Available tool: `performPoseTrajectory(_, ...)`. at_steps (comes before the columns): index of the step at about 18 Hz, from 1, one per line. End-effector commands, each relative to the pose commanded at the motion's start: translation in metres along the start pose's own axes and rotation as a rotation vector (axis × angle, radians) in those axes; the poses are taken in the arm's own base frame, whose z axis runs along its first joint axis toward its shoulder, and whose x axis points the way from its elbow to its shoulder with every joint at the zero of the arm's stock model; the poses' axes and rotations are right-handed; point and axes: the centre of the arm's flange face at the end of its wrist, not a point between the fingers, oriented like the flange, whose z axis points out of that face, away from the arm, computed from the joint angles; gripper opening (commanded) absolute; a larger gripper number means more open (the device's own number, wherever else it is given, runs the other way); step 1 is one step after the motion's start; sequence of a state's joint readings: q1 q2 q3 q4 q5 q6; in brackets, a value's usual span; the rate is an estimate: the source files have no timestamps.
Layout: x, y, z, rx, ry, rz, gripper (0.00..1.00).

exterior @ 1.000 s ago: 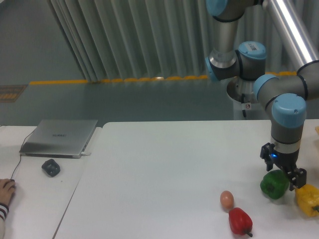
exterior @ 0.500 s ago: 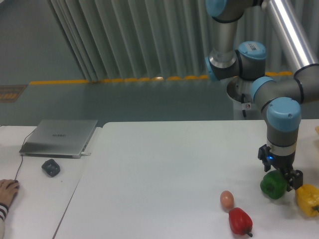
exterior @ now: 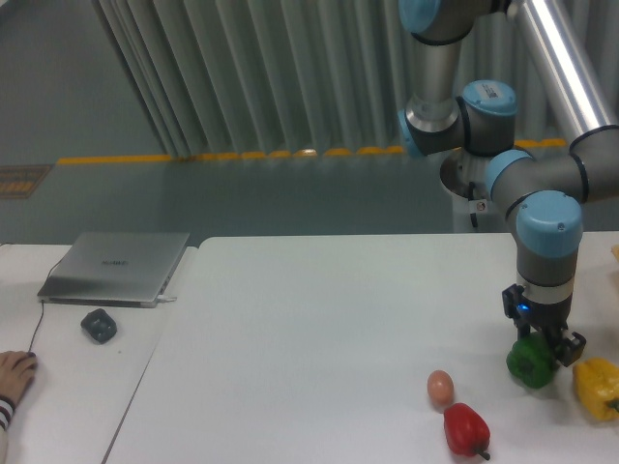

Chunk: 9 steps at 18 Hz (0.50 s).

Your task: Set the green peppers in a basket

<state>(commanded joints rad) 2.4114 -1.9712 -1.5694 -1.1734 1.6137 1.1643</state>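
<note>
The green pepper [exterior: 529, 361] is glossy and lumpy and rests on the white table [exterior: 319, 319] at the right, between an egg and the yellow pepper. My gripper [exterior: 538, 340] points straight down onto its top. One dark finger [exterior: 571, 344] presses its right shoulder and the other sits at its upper left, so the jaws stand closed against it. The lower fingertips are hidden behind the pepper. No basket shows in this view.
A yellow pepper [exterior: 597, 386] lies just right of the green one. A brown egg [exterior: 440, 388] and a red pepper [exterior: 465, 429] lie to its left front. At far left are a laptop [exterior: 116, 267], a mouse [exterior: 99, 325] and a person's hand [exterior: 14, 372].
The arm shifted slightly left and settled lower over the green pepper. The jaws have narrowed against it. The pepper stays on the table.
</note>
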Motion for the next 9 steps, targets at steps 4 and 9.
performPoseTrajectory(4, -0.008, 0.003, -0.026, -0.020, -0.012, 0.003, 0.40)
performPoseTrajectory(9, -0.019, 0.023, -0.049, -0.012, -0.032, 0.057, 0.40)
